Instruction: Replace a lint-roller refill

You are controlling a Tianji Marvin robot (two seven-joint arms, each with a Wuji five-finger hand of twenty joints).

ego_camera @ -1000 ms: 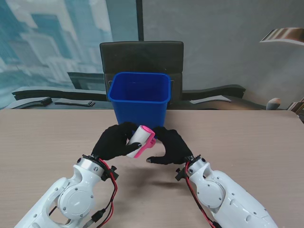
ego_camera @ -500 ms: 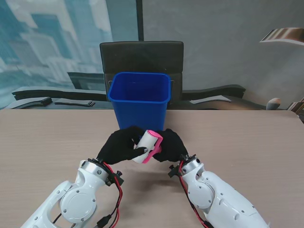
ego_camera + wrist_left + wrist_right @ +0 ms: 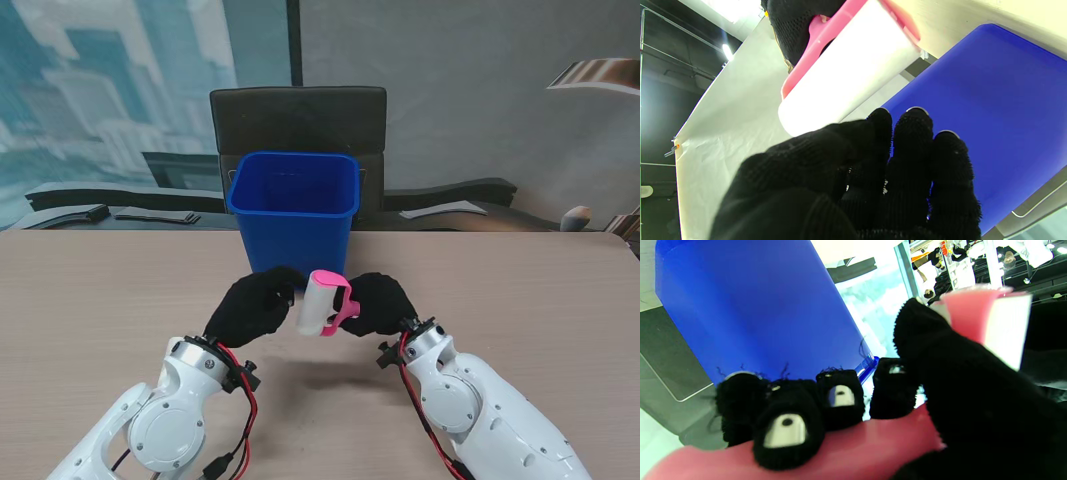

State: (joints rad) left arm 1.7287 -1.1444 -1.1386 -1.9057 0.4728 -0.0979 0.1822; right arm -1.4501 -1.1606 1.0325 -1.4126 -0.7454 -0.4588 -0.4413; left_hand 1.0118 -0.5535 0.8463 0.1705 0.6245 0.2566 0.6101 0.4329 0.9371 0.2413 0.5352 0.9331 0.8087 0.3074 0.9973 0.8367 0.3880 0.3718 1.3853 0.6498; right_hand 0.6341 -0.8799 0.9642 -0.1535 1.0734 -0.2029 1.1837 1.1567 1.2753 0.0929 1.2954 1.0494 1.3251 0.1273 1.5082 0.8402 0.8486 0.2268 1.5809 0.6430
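Stand view: right hand (image 3: 378,304) grips the pink lint roller handle (image 3: 343,305) above the worktop (image 3: 100,290). Left hand (image 3: 248,305), fingers slack, holds nothing beside the white refill (image 3: 314,303), apparently not yet removed. Blue bin (image 3: 293,205) waits behind.

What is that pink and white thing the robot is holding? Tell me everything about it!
It is a lint roller: a white paper-looking roll on a pink plastic-looking frame with a handle. It is held up off the table, just in front of the blue bin on my side, its roll tilted. The right hand wraps its fingers around the handle. The left hand sits against the roll's other side, but I cannot tell if it grips it.
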